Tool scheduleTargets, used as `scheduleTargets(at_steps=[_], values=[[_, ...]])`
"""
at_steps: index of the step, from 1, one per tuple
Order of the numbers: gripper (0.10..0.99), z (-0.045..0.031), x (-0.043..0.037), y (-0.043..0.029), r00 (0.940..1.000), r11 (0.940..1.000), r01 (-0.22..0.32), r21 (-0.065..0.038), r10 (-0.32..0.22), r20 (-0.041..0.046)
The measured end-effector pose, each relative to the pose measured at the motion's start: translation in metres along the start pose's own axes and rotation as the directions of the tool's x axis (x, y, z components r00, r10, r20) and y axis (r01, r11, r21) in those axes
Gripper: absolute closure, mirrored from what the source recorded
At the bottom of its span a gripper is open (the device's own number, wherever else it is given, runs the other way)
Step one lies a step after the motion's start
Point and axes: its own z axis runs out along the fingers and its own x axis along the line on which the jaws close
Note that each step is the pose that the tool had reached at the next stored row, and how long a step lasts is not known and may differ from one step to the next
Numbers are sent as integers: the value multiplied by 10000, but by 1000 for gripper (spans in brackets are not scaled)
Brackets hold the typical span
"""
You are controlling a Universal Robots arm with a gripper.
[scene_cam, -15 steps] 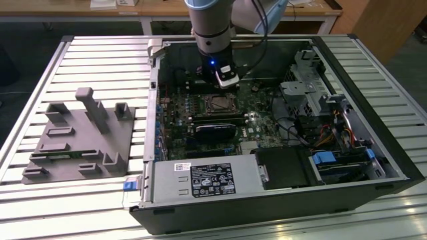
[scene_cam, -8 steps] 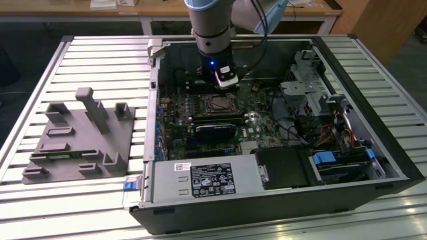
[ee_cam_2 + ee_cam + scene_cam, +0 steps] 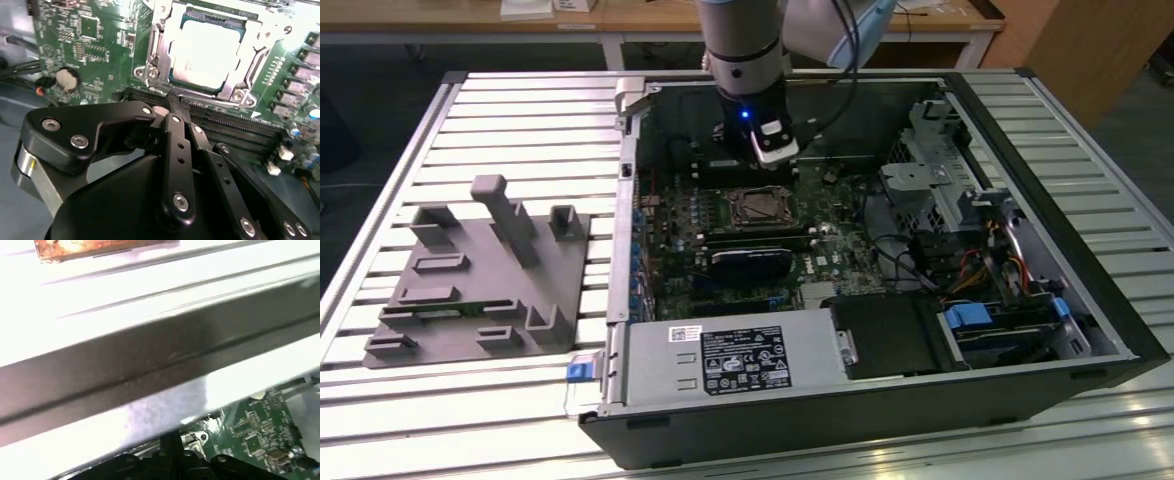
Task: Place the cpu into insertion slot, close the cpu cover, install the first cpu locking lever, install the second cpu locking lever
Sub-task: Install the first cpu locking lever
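Note:
The cpu [image 3: 207, 47] lies flat in the socket, its silver top bright under the light. The cpu cover [image 3: 152, 47], a silver frame plate, lies down around it with the chip showing through its window. In the exterior view the socket [image 3: 758, 207] sits mid-motherboard inside the open computer case. My gripper [image 3: 173, 100] hangs just beside the socket's edge, over the memory slots, its black fingers [image 3: 176, 145] shut with nothing between them. In the exterior view the gripper [image 3: 778, 163] is just behind the socket. The locking levers lie down along the sides of the frame.
The case [image 3: 1067, 330] lies open on a slatted metal table [image 3: 520, 110]. A grey moulded fixture [image 3: 474, 280] sits at the exterior view's left. Drive bays, cables and a blue clip [image 3: 981, 320] crowd the exterior view's right. A coin battery [image 3: 66, 78] sits on the board near the gripper.

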Motion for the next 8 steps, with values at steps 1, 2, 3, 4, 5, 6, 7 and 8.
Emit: scheduleTargets(at_steps=[1,2,3,4,5,6,7,8], values=[[980,-24,-4,4,10000,10000,0,2,0,0],[980,-48,-8,8,10000,10000,0,2,0,-1],[980,-62,-10,11,10000,10000,0,1,0,-1],[980,-64,-11,11,10000,10000,-1,-5,1,-2],[980,-64,-11,12,10000,10000,-2,-8,2,-2],[980,-64,-11,12,10000,10000,-2,-8,2,-3],[980,-64,-11,11,10000,10000,-3,-4,3,-9],[980,-63,-12,12,10000,10000,-7,14,7,-62]])
